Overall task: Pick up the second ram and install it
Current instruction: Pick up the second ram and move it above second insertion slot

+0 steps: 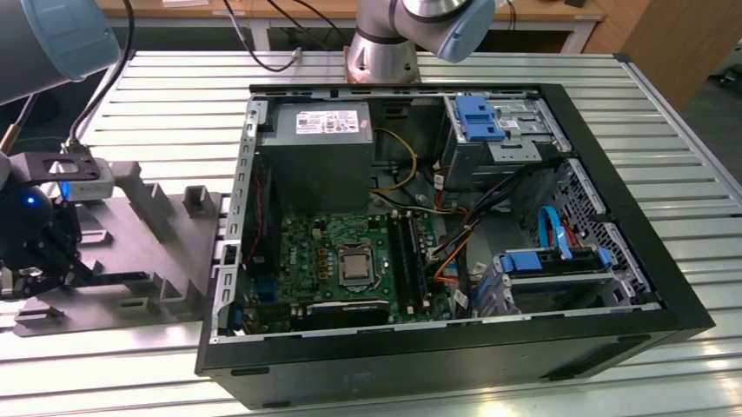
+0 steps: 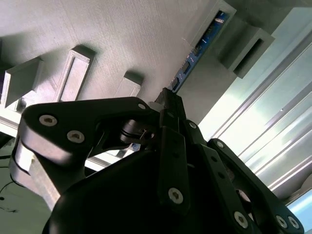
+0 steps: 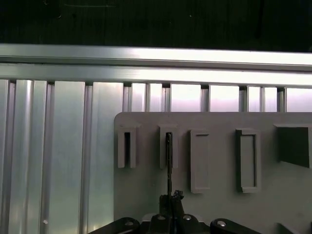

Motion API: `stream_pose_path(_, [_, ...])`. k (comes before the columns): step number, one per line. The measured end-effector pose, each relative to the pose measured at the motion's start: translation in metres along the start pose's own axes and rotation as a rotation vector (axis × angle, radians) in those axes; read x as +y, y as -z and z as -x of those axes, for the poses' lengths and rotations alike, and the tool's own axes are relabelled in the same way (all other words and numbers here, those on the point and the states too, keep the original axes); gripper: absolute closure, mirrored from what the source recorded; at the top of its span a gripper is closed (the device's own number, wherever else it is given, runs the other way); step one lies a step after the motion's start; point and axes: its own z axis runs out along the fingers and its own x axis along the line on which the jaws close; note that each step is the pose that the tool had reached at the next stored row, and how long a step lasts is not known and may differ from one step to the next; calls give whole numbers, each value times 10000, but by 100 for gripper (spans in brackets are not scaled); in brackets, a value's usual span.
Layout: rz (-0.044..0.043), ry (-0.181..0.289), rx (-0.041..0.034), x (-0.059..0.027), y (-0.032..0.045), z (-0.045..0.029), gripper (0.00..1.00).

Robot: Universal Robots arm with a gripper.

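Note:
The second ram (image 2: 196, 52) is a thin blue stick standing on edge in a slot of the grey moulded tray (image 2: 122, 34). In the first wrist view the ram (image 3: 168, 161) appears edge-on as a dark line running from the slot block down into my fingertips. My gripper (image 2: 168, 97) has its black fingers pressed together on the near end of the stick, and it shows the same way in the first wrist view (image 3: 170, 199). In the exterior view my gripper (image 1: 64, 274) hangs over the tray (image 1: 162, 261) at that view's left, beside the open computer case (image 1: 453, 356).
The green circuit board (image 1: 347, 261) with its long black slot strips (image 1: 404, 252) lies inside the case, under the grey power box (image 1: 315, 156). Blue drive brackets and cables fill the exterior view's right. The ribbed metal table (image 3: 58, 156) surrounds the tray.

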Motion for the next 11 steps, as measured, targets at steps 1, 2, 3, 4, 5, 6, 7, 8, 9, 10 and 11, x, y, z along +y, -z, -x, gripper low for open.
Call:
stream_pose_path(1, [0, -1, 0, 0, 13, 0, 88])
stream_pose_path(2, [-1, 0, 0, 0, 26, 0, 88])
stream_pose_path(3, [-1, 0, -1, 0, 38, 1, 88])
stream_pose_path(4, [-1, 0, 0, 0, 53, 1, 88])
stream_pose_path(5, [-1, 0, 0, 1, 69, 1, 88])
stream_pose_path(6, [-1, 0, 0, 1, 84, 2, 88])
stream_pose_path(7, [-1, 0, 0, 1, 100, 2, 88])
stream_pose_path(8, [-1, 0, 0, 1, 116, 2, 88])
stream_pose_path(9, [-1, 0, -1, 1, 131, 2, 88])
stream_pose_path(10, [-1, 0, 0, 1, 147, 3, 88])
stream_pose_path(11, [0, 0, 0, 2, 165, 3, 88])
